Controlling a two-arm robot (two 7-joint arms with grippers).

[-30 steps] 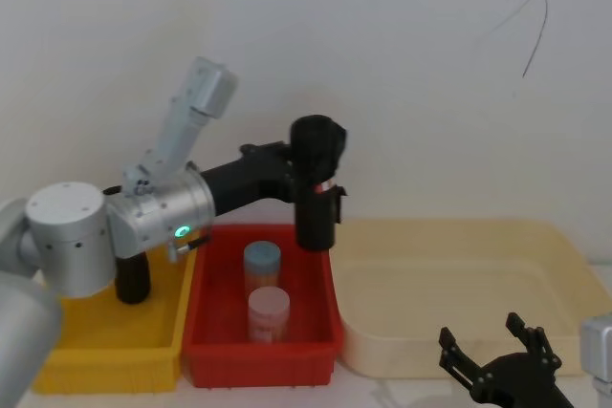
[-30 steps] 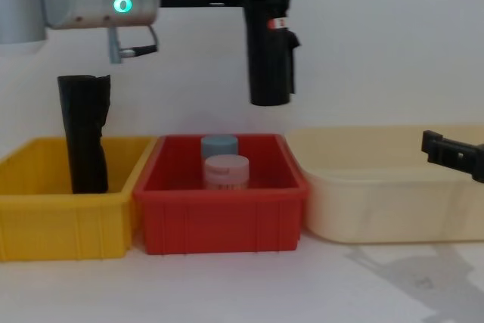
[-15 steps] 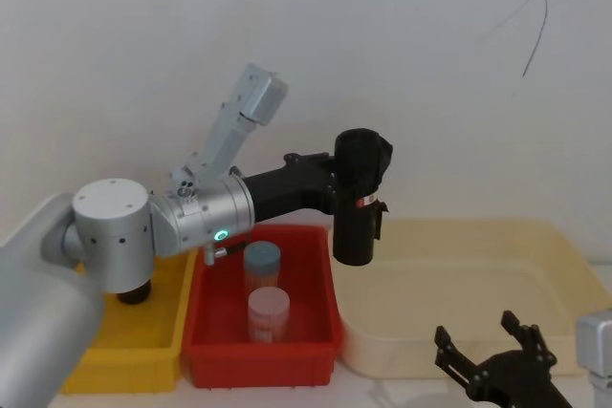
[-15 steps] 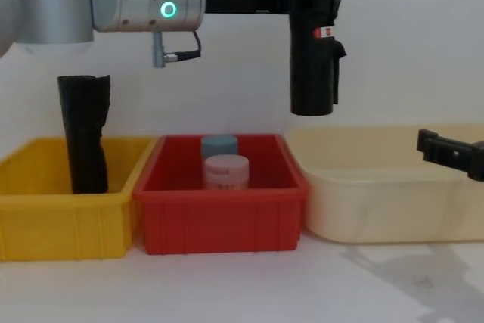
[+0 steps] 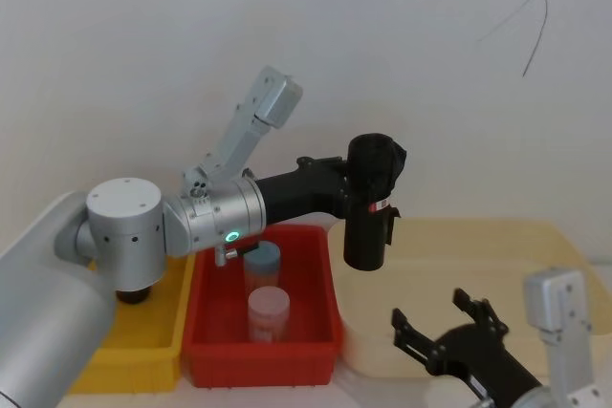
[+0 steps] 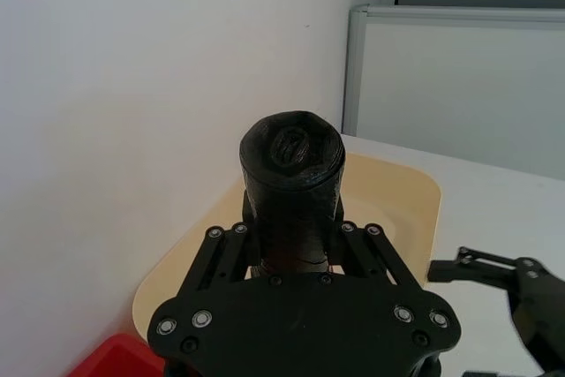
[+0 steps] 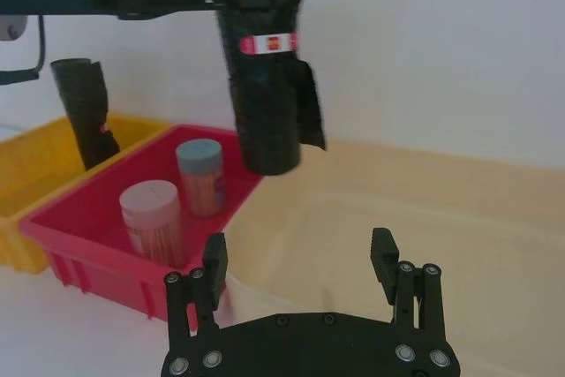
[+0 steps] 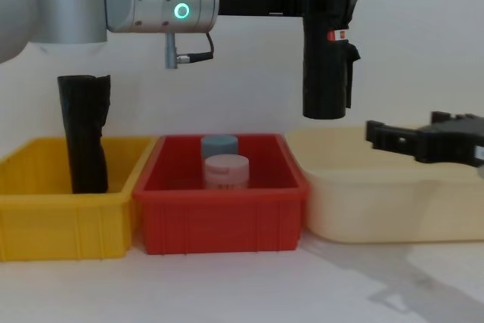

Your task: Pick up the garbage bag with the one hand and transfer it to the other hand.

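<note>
1. While the left hand point(image 6: 291, 234) is clenched on the bag point(image 5: 369, 203) near its top, the bag hangs upright in the air. Its lower end is above where the red bin point(image 8: 219, 217) meets the beige tray point(image 8: 378, 202), clear of both.
2. The right hand point(image 5: 432, 312) is released, fingers spread, low over the tray. From it the bag lies up and to the left, near but apart.
3. The bag's long axis is vertical. In the right wrist view the spread fingers face it side by side, which looks suited to closing across an upright roll. The free stretch below the red-and-white label point(image 7: 267, 42) seems the likely place to take.
4. In the chest view the roll covers the left fingers' contact, and the right hand is cut off at the edge. A loose flap point(image 7: 308, 112) hangs off the bag's side; I cannot tell whether it would foul the grasp. The gap in depth between right hand and bag is hard to judge.
</note>
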